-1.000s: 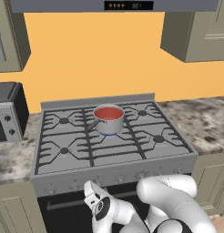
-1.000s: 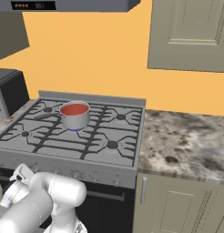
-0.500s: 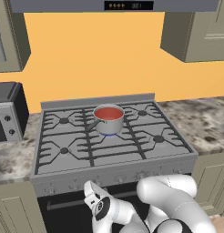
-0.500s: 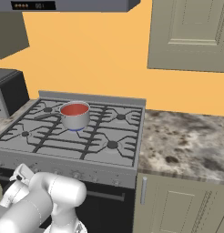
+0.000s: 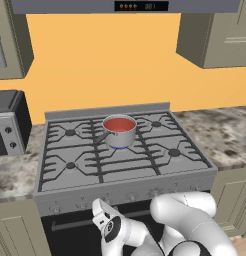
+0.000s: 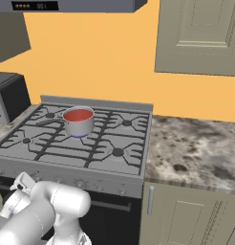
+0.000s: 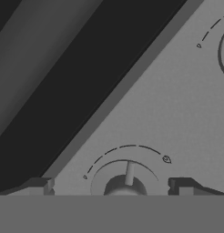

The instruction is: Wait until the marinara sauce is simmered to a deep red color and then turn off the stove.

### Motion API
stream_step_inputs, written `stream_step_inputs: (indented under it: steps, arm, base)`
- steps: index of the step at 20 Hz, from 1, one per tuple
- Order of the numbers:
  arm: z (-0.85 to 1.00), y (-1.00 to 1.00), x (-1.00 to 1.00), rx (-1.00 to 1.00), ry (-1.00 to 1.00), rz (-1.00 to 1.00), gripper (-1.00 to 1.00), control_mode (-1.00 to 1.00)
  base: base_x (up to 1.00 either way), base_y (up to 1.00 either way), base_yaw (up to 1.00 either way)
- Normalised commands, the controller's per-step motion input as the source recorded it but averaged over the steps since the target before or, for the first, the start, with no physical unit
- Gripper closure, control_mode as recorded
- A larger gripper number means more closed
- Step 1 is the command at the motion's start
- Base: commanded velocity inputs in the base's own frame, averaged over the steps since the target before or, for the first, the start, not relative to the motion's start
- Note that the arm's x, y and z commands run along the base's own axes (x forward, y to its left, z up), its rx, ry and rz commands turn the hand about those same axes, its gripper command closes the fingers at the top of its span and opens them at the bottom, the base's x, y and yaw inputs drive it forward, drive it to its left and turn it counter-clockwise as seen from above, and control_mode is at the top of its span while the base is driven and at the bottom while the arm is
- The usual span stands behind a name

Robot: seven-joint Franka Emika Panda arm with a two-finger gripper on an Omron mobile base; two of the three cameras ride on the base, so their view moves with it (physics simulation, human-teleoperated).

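The marinara sauce [image 5: 118,124] sits in its saucepan [image 5: 119,136] on the stove [image 5: 145,172] (centre burner). A front knob [image 7: 125,184] lies straight ahead between the wide-spread fingers [image 7: 183,185], its pointer ridge running away from them.

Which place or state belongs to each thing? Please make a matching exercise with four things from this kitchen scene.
Things:
1. saucepan
2. marinara sauce
3. gripper
4. black-and-silver appliance

Places or states:
A. open, its fingertips on either side of a stove knob
B. on the counter to the left of the stove
C. on the middle burner, handle toward the front left
D. orange-red, smooth round surface

Right pairs: 1-C, 2-D, 3-A, 4-B
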Motion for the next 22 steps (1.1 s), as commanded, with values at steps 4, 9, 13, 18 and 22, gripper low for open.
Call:
stream_step_inputs:
  steps: [4, 9, 13, 18, 22]
  arm:
    - [0.0, 0.0, 0.0, 0.0, 0.0, 0.0, -1.0, -1.0]
    - [0.0, 0.0, 0.0, 0.0, 0.0, 0.0, -1.0, -1.0]
    - [0.0, 0.0, 0.0, 0.0, 0.0, 0.0, -1.0, -1.0]
    - [0.0, 0.0, 0.0, 0.0, 0.0, 0.0, -1.0, -1.0]
    - [0.0, 0.0, 0.0, 0.0, 0.0, 0.0, -1.0, -1.0]
  base:
    - [0.0, 0.0, 0.0]
    - [0.0, 0.0, 0.0]
    - [0.0, 0.0, 0.0]
    - [0.0, 0.0, 0.0]
    - [0.0, 0.0, 0.0]
